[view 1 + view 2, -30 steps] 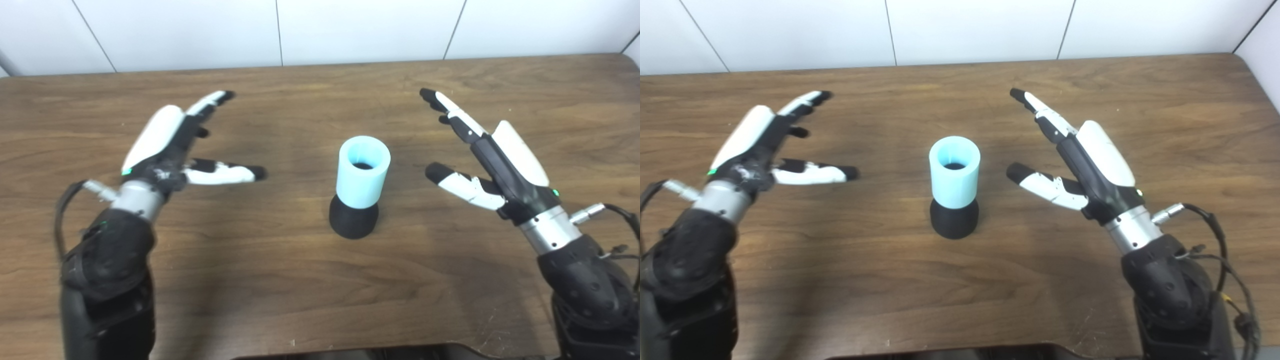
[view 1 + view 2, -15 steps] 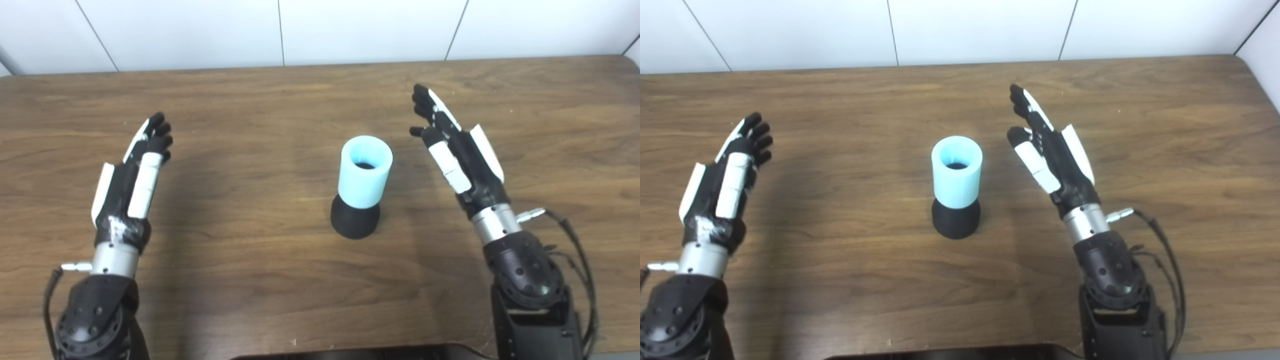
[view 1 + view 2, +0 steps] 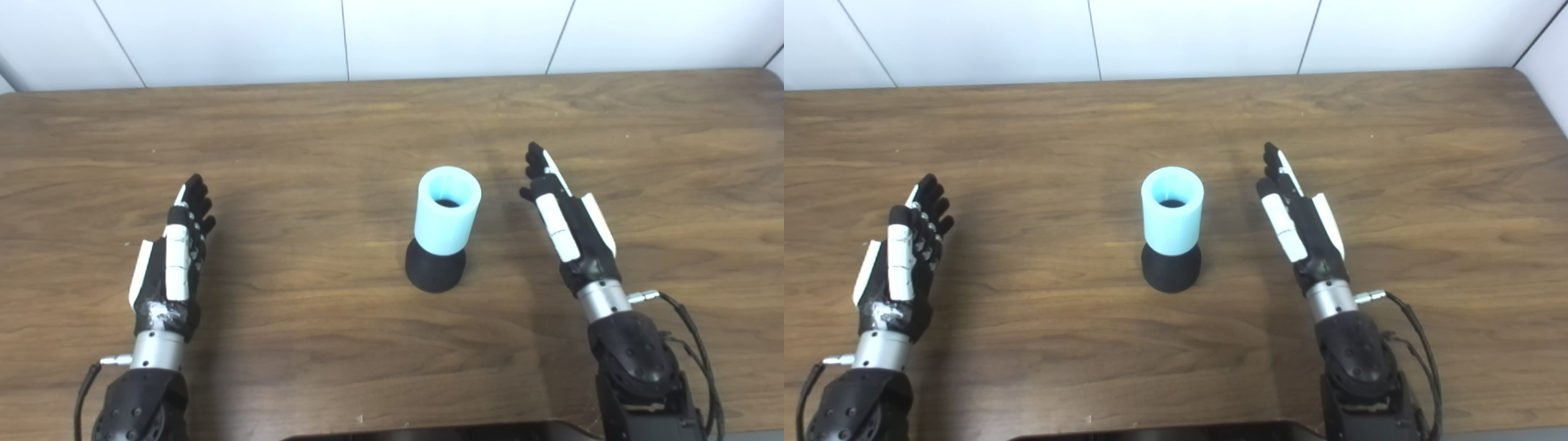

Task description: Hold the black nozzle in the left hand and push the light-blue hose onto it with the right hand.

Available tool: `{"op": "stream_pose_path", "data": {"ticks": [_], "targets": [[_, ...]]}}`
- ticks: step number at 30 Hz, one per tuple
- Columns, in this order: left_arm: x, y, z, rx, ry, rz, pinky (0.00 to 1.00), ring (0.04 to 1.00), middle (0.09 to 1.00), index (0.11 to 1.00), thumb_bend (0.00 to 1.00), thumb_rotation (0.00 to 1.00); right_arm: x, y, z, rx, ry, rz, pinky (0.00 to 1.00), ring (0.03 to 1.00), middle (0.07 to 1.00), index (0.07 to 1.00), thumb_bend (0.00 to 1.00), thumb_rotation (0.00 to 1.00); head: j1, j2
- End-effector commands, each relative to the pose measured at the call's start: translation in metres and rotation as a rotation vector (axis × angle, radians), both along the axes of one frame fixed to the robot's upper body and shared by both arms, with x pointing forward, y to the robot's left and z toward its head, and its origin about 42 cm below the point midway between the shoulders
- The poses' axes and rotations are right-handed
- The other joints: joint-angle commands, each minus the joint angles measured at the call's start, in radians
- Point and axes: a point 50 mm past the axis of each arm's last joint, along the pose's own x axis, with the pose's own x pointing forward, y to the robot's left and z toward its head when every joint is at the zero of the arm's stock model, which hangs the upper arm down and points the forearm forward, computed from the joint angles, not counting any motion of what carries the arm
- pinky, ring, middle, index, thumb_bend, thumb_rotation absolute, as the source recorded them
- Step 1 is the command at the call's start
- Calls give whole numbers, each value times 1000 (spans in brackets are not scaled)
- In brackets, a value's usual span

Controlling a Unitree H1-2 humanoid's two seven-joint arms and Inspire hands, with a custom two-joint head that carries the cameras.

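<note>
Standing upright mid-surface [image 3: 306, 343], light-blue hose [image 3: 446, 210] already seated on black nozzle [image 3: 435, 274]; tall stack, stray knock could topple it. Left hand [image 3: 171, 263] well apart, right hand [image 3: 569, 226] near.

Right eye view: both hands' fingers [image 3: 1277, 168] straight, side by side, holding nothing, touching neither piece.
</note>
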Motion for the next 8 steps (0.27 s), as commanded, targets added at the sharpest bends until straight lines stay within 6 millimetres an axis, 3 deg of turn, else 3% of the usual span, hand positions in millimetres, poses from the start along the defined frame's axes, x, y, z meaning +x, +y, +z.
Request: {"op": "stream_pose_path", "data": {"ticks": [1,8], "targets": [[-5,4,4,28,-52,12,1000,1000,1000,1000,645,1000,-1,-4,4,4,-69,-6,934,992,996,981,588,1000,6,-11],[-13,4,-6,27,-43,53,1000,1000,1000,1000,626,1000,-8,-13,-11,65,-90,-5,951,993,997,972,586,1000,21,-35]]}}
